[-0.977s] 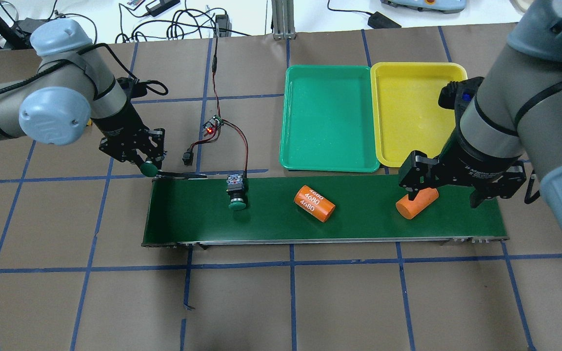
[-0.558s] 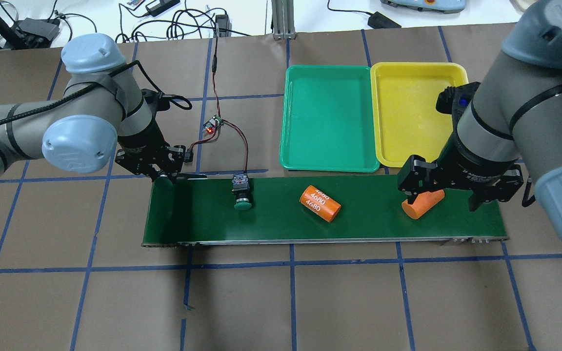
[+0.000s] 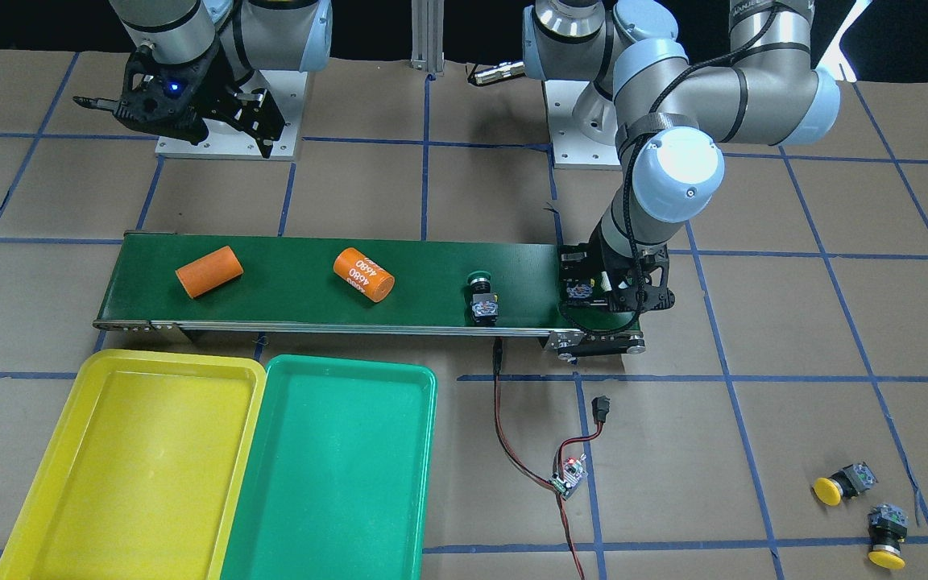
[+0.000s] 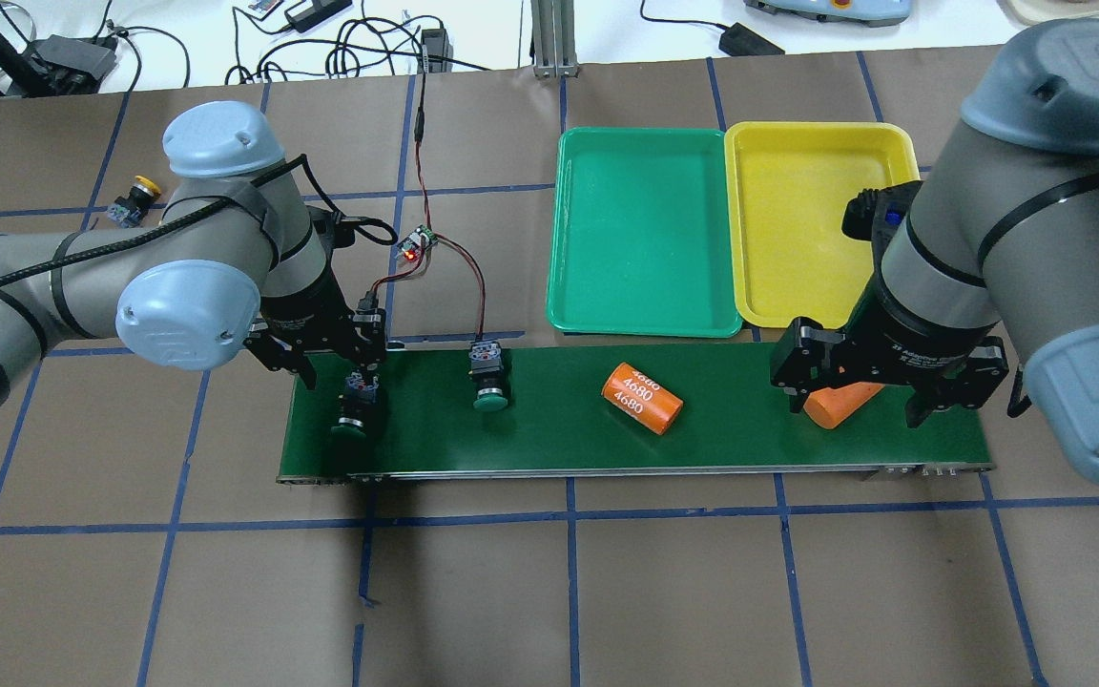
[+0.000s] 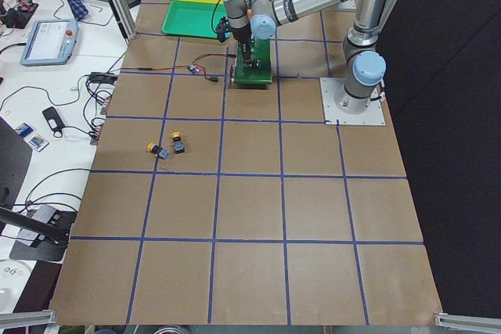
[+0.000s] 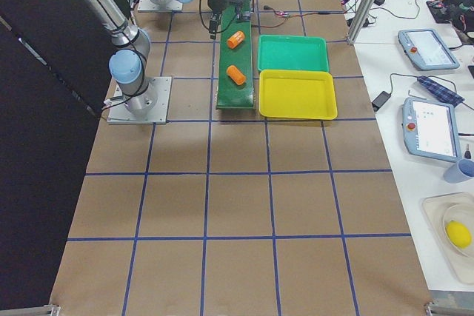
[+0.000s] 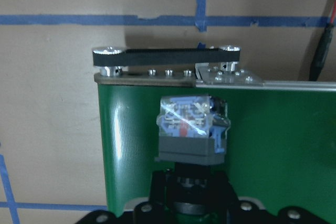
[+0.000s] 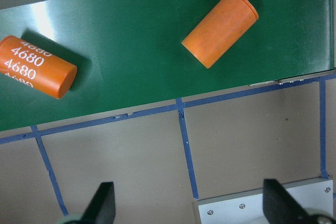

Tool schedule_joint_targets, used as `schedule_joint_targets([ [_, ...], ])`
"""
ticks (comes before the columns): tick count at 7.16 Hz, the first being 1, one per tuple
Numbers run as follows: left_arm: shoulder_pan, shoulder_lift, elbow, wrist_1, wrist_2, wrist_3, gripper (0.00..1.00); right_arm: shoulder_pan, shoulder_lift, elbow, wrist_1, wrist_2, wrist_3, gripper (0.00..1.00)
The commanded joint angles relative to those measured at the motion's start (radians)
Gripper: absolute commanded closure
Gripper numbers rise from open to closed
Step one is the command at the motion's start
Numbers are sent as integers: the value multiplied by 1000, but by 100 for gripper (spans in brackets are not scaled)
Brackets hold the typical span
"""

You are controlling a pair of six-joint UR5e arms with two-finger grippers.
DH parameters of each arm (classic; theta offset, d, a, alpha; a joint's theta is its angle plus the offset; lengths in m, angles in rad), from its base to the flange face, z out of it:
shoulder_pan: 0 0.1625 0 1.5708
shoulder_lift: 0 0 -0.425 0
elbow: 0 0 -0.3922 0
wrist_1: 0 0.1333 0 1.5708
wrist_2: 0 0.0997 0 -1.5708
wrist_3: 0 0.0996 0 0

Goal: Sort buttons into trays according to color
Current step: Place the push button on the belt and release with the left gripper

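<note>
LEFT END OF THE LINE: My left hand [image 4: 344, 374] is letting go of a green button [image 7: 191, 132]. The button's grey-and-black body juts out over the left end of the conveyor belt [image 4: 721, 444]. I cannot tell whether it rests on the belt.

A second green button [image 4: 489, 379] lies on the belt just to the right, cap toward me. Further along the belt lie a printed orange cylinder [image 4: 642, 398], marked 4680, and a plain orange cylinder [image 4: 831, 408].

My right hand [image 4: 857, 399] hovers high above the plain one, fingers spread wide.

Beyond the belt's right half, the green tray [image 4: 645, 229] and the yellow tray [image 4: 812, 219] sit side by side on the counter [image 4: 569, 592], edges touching.

Two yellow buttons [image 3: 838, 486] lie near each other on the counter, well apart from the belt, out past my left arm.
</note>
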Motion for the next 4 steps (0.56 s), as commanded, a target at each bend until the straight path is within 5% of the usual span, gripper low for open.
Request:
schedule_joint_targets([
  [1, 7, 32, 30, 14, 5, 5, 0, 1, 20, 5, -37, 2, 1, 0],
  [4, 252, -61, 264, -4, -8, 263, 0, 9, 78, 3, -117, 2, 1, 0],
])
